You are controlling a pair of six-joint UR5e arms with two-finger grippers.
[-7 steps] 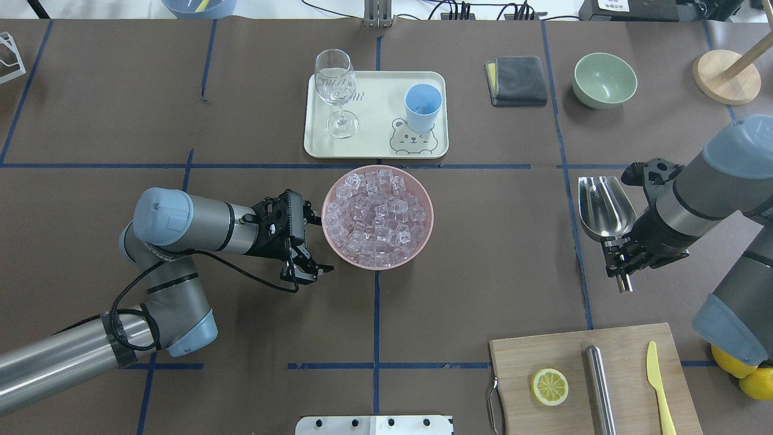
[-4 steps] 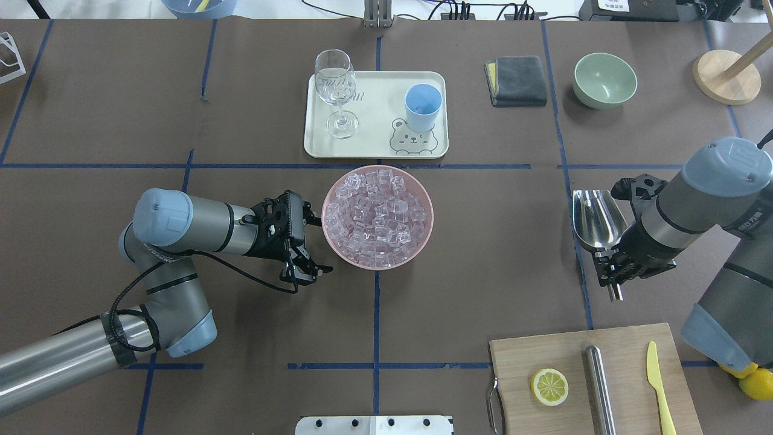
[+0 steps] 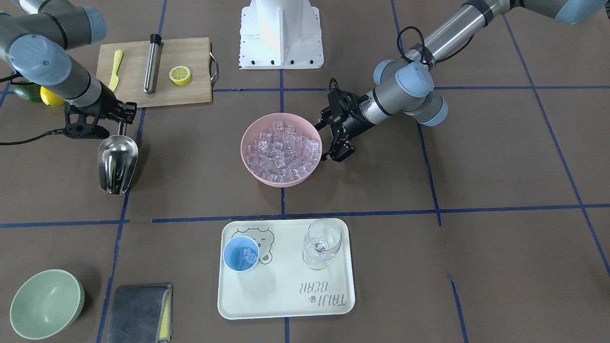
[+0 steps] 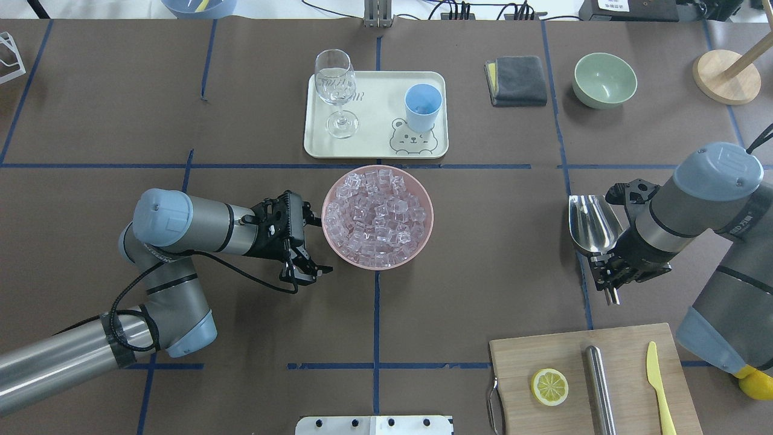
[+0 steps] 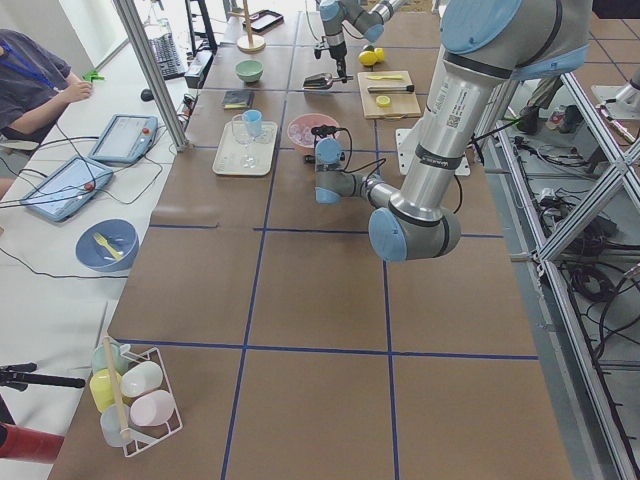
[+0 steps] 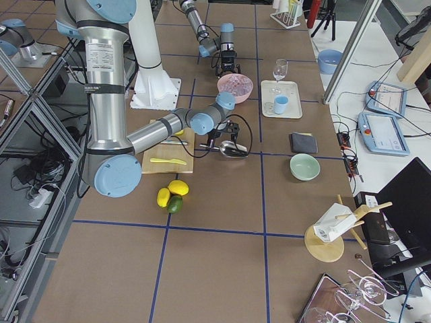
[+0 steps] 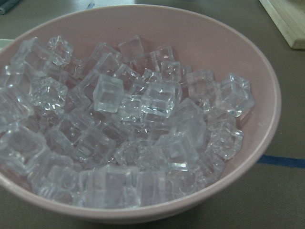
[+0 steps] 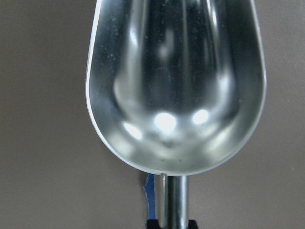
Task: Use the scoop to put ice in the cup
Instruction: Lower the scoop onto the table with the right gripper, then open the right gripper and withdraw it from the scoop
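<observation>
"So, where is the scoop [image 4: 593,222]?"

"At the right of the tabletop [image 4: 483,241], well apart from the pink bowl [image 4: 415,252]. The right end effector [image 4: 609,277] has its fingers closed on the thin handle. The trough points toward the far side and is bare inside. Whether it touches the tabletop, I cannot tell."

"And the ice [image 4: 377,211]?"

"Mostly heaped in the pink bowl at the centre. A few cubes lie in the cup [image 3: 240,255], which stands upright on the right part of the cream tray [image 4: 374,121], just beyond the bowl."

"Any writing?"

"Grey letters are printed on the tray. They read roughly 'TAIJI BEAR', though only 'BEAR' is plain. A bear drawing [image 4: 410,142] sits at the tray's near right corner, and the cup overlaps its head. A wine glass [image 4: 335,90] stands at the tray's left end. The right arm's casing carries lettering too small to read."

"The other arm?"

"The left end effector [image 4: 313,244] sits just beside the bowl's left rim, fingers spread wide with nothing between them."

"Anything else?"

"A wooden board [image 4: 525,356] lies near right with a lemon half [image 4: 549,386], a steel cylinder [image 4: 599,386] and a yellow knife [image 4: 658,386]. Far right are a grey cloth [image 4: 518,80] and a pale green bowl [image 4: 604,80]."
</observation>
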